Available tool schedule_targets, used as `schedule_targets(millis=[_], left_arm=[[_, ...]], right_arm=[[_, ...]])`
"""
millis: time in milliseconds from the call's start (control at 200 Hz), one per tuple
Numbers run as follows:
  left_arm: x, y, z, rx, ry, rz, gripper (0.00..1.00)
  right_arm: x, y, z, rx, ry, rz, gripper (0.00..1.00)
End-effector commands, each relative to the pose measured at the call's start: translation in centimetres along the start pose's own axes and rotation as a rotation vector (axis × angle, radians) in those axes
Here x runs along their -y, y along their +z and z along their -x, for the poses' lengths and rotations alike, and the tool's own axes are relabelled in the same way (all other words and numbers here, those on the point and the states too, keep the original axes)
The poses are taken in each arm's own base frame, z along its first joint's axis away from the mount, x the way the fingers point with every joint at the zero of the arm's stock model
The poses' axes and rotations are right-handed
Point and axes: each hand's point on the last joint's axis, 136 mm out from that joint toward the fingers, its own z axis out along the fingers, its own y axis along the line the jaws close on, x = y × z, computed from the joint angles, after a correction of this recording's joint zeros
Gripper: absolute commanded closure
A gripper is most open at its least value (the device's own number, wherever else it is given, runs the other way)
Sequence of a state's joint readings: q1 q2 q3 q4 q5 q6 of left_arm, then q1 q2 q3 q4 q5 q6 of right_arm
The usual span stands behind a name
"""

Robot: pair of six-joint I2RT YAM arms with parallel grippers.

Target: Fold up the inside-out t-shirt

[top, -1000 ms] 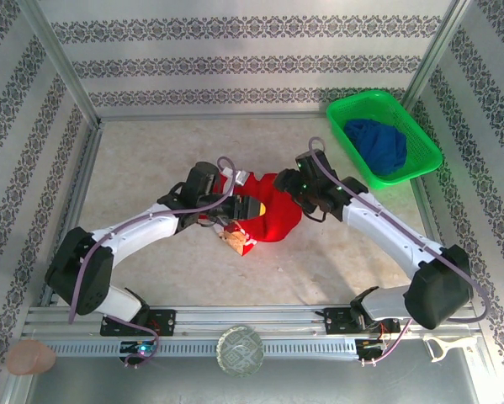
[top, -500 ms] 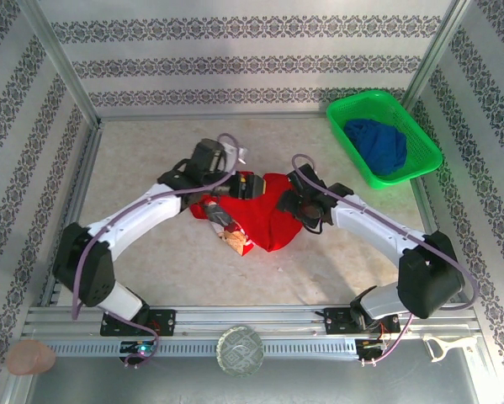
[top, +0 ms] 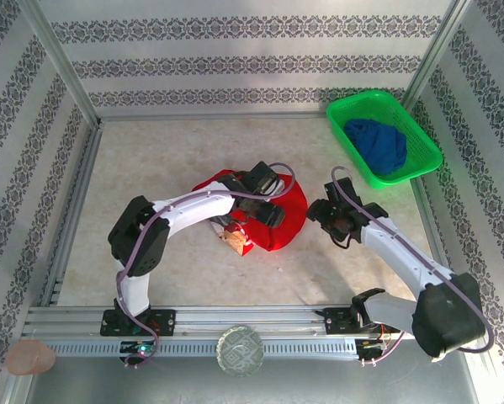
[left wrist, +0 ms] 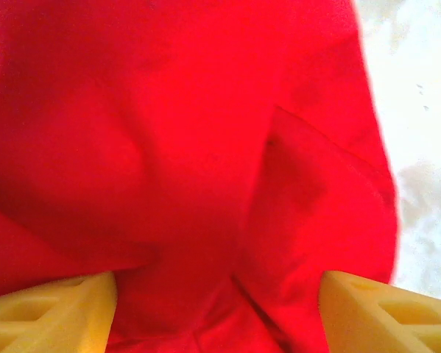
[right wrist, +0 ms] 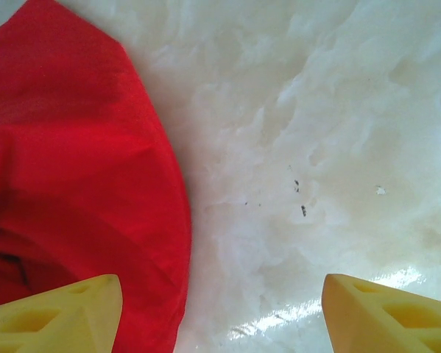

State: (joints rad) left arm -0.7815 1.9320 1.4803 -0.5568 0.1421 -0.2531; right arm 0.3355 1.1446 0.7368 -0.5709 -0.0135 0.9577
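The red t-shirt (top: pixel 273 225) is lying bunched and wrinkled around the middle of the tabletop (top: pixel 151 160), well away from every edge. I am reaching my left arm in a curl over it, and my left gripper (top: pixel 264 209) is hanging right above the heap; through the left wrist camera my left gripper (left wrist: pixel 216 323) is standing with its jaws spread wide, the yellow fingertips (left wrist: pixel 51 316) far apart and the folds of red cloth (left wrist: pixel 191 147) spreading beneath them, nothing pinched between them. I am holding my right gripper (top: pixel 329 215) just beside the shirt's right side, over bare tabletop; in its own camera my right gripper (right wrist: pixel 220 316) is also gaping wide and gripping nothing, with the shirt's curved hem (right wrist: pixel 80 169) lying under the left finger. In the far right corner a green basket (top: pixel 361 98) is carrying a dark blue garment (top: pixel 378 145).
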Motion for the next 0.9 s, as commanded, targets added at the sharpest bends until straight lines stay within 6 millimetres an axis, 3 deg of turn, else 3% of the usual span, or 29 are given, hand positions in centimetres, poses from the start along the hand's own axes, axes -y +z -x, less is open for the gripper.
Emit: schedule_targets(millis=[0,50,150,260,485,645,894], left_arm=[[-2.2,-0.1,0.5,-0.025,0.024,0.138,0.32],[-2.6,0.4,0.8,-0.035,0.023,0.161,0.4],[-3.3,0.9,1.1,-0.044,0.016,0.197,0.7],[-3.6,-0.4,2.2,-0.01,-0.007,0.19,1.0],[-3.1,-7.2,5.7,0.162,-0.096,-0.003,1.0],[-2.8,-11.2,6.5,0.231,-0.151,-0.136,1.0],[-2.1,-12.8,6.0,0.231,-0.123,-0.185,1.0]], right_arm=[[0.0,-0.1,-0.8,-0.026,-0.018,0.049,0.28],[-0.1,-0.3,-1.1,-0.032,-0.019,0.071,0.28],[-1.1,-0.6,-1.3,-0.043,-0.034,0.13,0.29],[-3.3,-1.0,-1.5,-0.062,-0.069,0.225,0.29],[-9.5,-1.2,-1.5,-0.076,-0.193,0.32,0.25],[-13.2,-0.2,-1.5,-0.061,-0.278,0.32,0.22],[-16.7,1.5,-1.8,-0.042,-0.332,0.319,0.19]])
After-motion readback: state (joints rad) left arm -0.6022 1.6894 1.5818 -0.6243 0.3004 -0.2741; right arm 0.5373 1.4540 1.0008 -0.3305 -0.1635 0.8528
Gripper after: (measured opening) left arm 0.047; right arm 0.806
